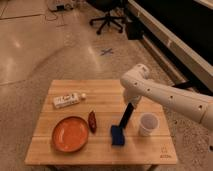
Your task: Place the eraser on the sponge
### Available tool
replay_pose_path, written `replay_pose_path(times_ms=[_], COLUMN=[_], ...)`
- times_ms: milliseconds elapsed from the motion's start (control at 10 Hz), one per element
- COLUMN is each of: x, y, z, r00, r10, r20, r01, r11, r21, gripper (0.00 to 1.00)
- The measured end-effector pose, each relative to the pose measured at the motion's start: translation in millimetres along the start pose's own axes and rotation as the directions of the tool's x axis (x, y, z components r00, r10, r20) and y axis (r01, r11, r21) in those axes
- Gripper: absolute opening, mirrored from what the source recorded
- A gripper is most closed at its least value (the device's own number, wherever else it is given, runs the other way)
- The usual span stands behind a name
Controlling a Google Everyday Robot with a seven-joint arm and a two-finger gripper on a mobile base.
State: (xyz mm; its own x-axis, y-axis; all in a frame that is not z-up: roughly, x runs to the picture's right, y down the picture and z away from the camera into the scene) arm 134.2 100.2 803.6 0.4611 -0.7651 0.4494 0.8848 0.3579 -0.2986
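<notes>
A black eraser (pixel 124 118) hangs tilted in the air above the wooden table (pixel 102 89), and my gripper (pixel 129 106) is shut on its upper end. Its lower end points down at the blue sponge (pixel 118 137), which lies flat on the table near the front edge. I cannot tell whether that end touches the sponge's far edge or hovers just over it. My white arm reaches in from the right.
A white cup (pixel 147 124) stands just right of the sponge. An orange plate (pixel 70 134) sits at the front left, with a dark reddish-brown oval thing (pixel 92 121) beside it. A white tube (pixel 66 100) lies at the back left. An office chair (pixel 107 20) stands on the floor behind.
</notes>
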Motion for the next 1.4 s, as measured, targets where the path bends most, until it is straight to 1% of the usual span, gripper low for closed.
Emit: replay_pose_path(times_ms=[100, 200, 300, 500, 700, 800, 900, 1100, 1200, 1300, 1400], x=[-12, -31, -42, -59, -69, -72, -76, -80, -83, -84, -84], y=[0, -2, -4, -4, -2, -3, -6, -10, -12, -13, -16], z=[0, 0, -1, -2, 1, 3, 6, 10, 12, 13, 14], r00=[1.0, 0.999, 0.998, 0.995, 0.993, 0.992, 0.99, 0.988, 0.985, 0.983, 0.982], r10=[-0.009, -0.027, -0.038, -0.055, -0.057, -0.059, -0.06, -0.056, -0.051, -0.048, -0.048], r20=[0.014, 0.038, 0.053, 0.077, 0.104, 0.112, 0.126, 0.145, 0.164, 0.174, 0.184], r01=[0.009, 0.028, 0.039, 0.058, 0.062, 0.064, 0.066, 0.062, 0.057, 0.054, 0.054], r11=[1.0, 0.999, 0.999, 0.998, 0.997, 0.997, 0.997, 0.997, 0.998, 0.998, 0.998], r21=[-0.008, -0.016, -0.021, -0.032, -0.043, -0.044, -0.042, -0.037, -0.032, -0.03, -0.027], gripper=[0.0, 0.0, 0.0, 0.0, 0.0, 0.04, 0.16, 0.32, 0.46, 0.54, 0.64])
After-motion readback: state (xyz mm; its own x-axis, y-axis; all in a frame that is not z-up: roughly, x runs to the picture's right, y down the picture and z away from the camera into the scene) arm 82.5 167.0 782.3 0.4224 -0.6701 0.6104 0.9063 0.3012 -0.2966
